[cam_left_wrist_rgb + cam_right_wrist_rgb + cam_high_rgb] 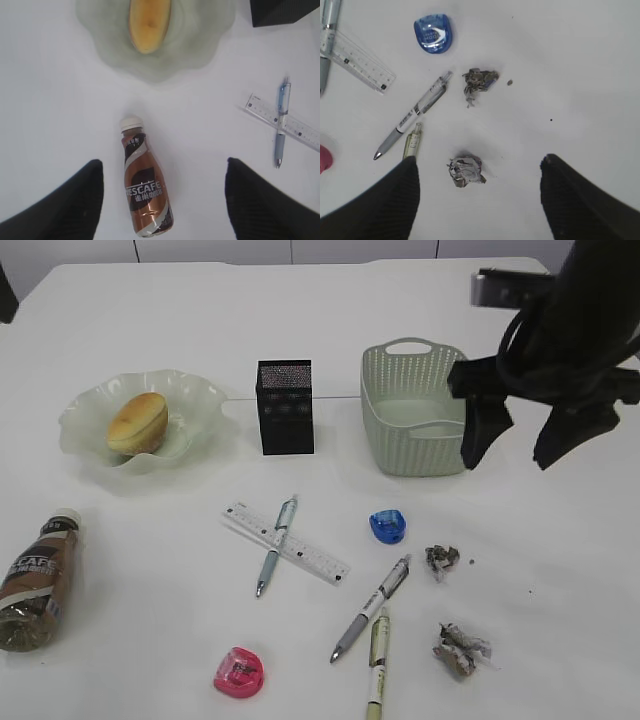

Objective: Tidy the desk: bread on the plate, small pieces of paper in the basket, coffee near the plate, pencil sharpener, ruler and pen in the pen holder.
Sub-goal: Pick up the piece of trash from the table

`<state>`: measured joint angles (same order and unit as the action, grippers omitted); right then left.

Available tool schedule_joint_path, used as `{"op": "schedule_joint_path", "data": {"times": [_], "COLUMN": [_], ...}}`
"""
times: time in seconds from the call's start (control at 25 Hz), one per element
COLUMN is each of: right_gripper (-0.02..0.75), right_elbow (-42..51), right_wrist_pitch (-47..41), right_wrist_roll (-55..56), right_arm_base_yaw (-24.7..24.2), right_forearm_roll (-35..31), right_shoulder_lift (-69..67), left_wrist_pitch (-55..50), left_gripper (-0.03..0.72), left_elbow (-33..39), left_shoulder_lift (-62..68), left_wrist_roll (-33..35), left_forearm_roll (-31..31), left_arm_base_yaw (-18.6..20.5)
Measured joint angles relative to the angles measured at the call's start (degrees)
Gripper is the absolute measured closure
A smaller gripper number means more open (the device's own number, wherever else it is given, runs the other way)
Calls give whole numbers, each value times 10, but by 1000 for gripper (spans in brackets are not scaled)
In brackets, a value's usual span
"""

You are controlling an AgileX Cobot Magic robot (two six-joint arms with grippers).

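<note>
The bread [135,423] lies on the pale green plate [85,405]. The coffee bottle [145,185] lies on its side below the open, empty left gripper [165,162]. The open, empty right gripper [479,158] hovers over a crumpled paper [466,170]; a second paper [479,80] lies farther off. In the exterior view the right gripper [515,445] is by the basket [415,410]. The black pen holder [285,407] stands at centre. A ruler [300,552], a pen [276,545] across it, two other pens [372,608], a blue sharpener [387,527] and a pink sharpener [240,673] lie in front.
The white table [150,320] runs back to a wall. The right arm [580,350] hangs over the table's right side. A small paper crumb [510,82] lies next to the farther paper.
</note>
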<state>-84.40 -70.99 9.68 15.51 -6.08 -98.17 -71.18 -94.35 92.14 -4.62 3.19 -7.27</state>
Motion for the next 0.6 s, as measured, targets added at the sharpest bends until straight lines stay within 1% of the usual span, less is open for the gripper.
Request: {"op": "schedule_joint_path", "data": {"times": [0.24,0.44,0.6], "right_gripper": [186,186,186], "right_elbow": [0,0,0], "right_wrist_pitch": [6,48,79], "right_wrist_roll": [2,2,3], "right_arm_base_yaw": [6,6,6], "right_forearm_roll": [5,9,-2], "right_shoulder_lift": [-78,-138,-168], "left_wrist_pitch": [-4,-6,-7], "left_gripper": [138,138,138], "left_elbow": [2,2,2], "left_shoulder_lift": [-64,-85,-86], "left_wrist_roll": [0,0,1], "left_forearm_roll": [0,0,0], "left_arm_base_yaw": [0,0,0]}}
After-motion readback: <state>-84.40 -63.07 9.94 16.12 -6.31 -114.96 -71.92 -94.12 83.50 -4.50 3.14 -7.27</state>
